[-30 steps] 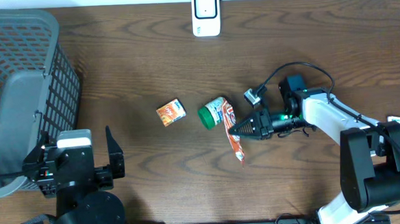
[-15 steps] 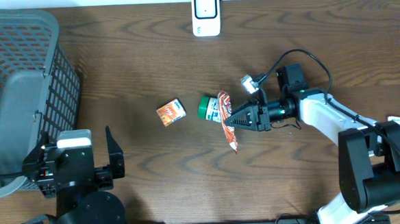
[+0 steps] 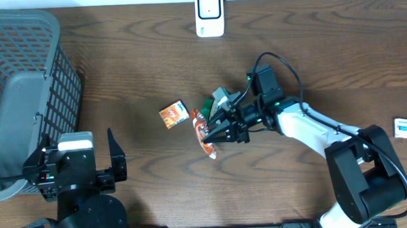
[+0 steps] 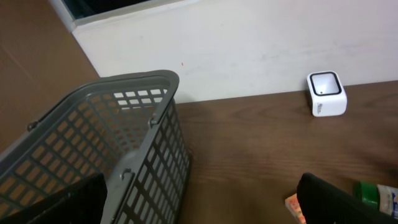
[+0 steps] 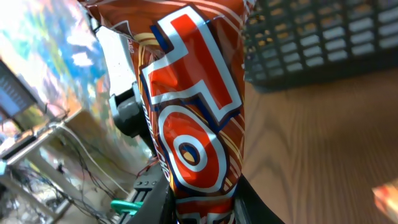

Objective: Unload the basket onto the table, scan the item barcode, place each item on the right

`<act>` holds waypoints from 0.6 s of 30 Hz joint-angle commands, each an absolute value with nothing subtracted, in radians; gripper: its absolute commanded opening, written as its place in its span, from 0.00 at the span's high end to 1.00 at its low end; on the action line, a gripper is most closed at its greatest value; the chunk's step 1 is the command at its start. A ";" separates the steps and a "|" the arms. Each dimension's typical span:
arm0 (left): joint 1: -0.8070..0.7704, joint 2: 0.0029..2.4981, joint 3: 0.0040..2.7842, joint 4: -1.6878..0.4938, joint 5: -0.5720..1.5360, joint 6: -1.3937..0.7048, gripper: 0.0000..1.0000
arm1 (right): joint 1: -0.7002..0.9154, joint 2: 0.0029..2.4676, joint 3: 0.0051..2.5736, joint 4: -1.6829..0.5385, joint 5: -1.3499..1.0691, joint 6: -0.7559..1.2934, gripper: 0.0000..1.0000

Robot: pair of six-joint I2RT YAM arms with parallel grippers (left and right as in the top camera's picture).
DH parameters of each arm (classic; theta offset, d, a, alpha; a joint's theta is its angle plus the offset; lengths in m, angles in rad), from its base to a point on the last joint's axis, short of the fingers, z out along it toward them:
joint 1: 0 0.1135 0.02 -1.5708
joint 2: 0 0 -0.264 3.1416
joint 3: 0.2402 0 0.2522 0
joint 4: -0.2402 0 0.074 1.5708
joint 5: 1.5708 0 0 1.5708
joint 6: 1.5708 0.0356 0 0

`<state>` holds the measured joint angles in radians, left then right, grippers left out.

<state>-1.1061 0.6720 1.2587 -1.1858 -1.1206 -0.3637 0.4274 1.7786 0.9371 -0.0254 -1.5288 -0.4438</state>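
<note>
Orange-red snack pkt (image 5: pixel 199 106), red-white lettering clear, clamped in R pincer (image 3: pixel 217 133); L pincer (image 4: pixel 199 202) spread wide.

Grey basket (image 3: pixel 55 80) (far left); small orange packet (image 3: pixel 174 114).

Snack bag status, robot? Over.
Right hand shut on snack bag. Left hand open, beside basket. Scanner at far edge, green-capped bottle between, looks like.

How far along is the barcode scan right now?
Done: the snack packet is gripped in the right end effector. In hand: it is held mid-table, beside the small orange box. Left: carrying it to the white scanner at the far edge and presenting its barcode.
</note>
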 commanded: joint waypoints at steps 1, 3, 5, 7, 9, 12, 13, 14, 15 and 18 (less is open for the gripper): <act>-1.103 0.669 1.261 -1.189 -1.126 -0.372 0.02 | 0.448 1.786 0.950 0.010 -1.560 -0.465 0.81; -1.103 0.669 1.261 -1.189 -1.126 -0.372 0.02 | 0.446 1.786 0.950 0.016 -1.560 -0.465 0.70; -1.103 0.669 1.261 -1.189 -1.126 -0.372 0.02 | 0.439 1.787 0.950 0.015 -1.560 -0.465 0.61; -1.103 0.669 1.261 -1.189 -1.126 -0.372 0.02 | 0.428 1.790 0.950 0.015 -1.553 -0.464 0.44; -1.103 0.669 1.261 -1.189 -1.126 -0.372 0.02 | 0.416 1.798 0.950 0.006 -1.554 -0.463 0.36; -1.103 0.669 1.261 -1.189 -1.126 -0.372 0.02 | 0.404 1.816 0.950 0.003 -1.554 -0.426 0.28; -1.103 0.669 1.261 -1.189 -1.126 -0.372 0.02 | 0.402 1.821 0.950 0.004 -1.553 -0.414 0.22; -1.103 0.669 1.261 -1.189 -1.126 -0.372 0.02 | 0.400 1.831 0.950 0.003 -1.551 -0.406 0.19; -1.103 0.669 1.261 -1.189 -1.126 -0.372 0.02 | 0.397 1.832 0.950 0.004 -1.549 -0.393 0.15; -1.103 0.669 1.261 -1.189 -1.126 -0.372 0.02 | 0.384 1.835 0.950 0.010 -1.519 -0.320 0.05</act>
<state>-1.1061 0.6720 1.2587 -1.1858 -1.1210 -0.3634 0.4011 1.8259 0.9382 0.0051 -1.5261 -0.3935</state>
